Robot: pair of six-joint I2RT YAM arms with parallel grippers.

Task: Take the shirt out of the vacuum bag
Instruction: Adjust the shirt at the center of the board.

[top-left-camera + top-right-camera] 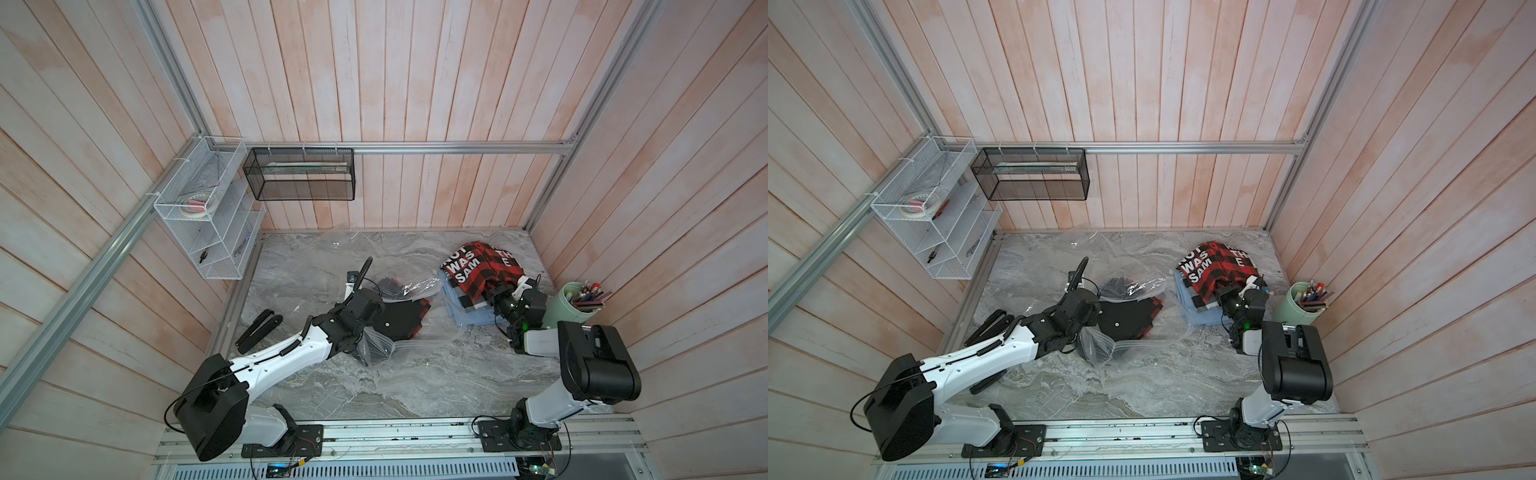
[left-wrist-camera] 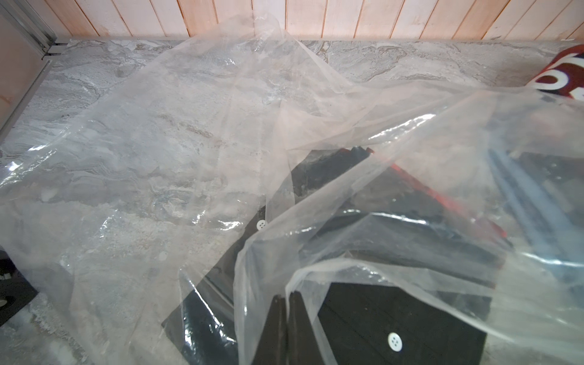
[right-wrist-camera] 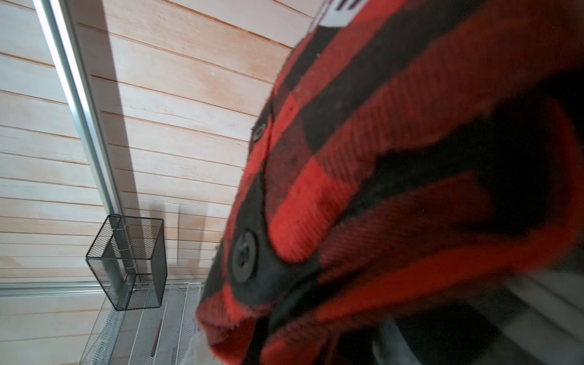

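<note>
Left gripper [image 2: 287, 297] pinches clear crinkly vacuum bag [image 2: 158, 142]; black buttoned shirt [image 2: 379, 316] lies just beside it; right gripper [image 1: 491, 292], farther off, grips red-plaid shirt [image 1: 482, 266].

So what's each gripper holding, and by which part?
Right gripper: red plaid shirt, near edge. Left gripper: apparently vacuum bag, loose film near its mouth.

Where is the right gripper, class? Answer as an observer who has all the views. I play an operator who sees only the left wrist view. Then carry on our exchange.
Observer: The right gripper is shut on a red plaid shirt, far right on the table.
Operator: What lies under that shirt?
Observer: A folded pale blue cloth.
Operator: Anything else near that arm?
Observer: A green cup of pens stands by the wall to its right.
</note>
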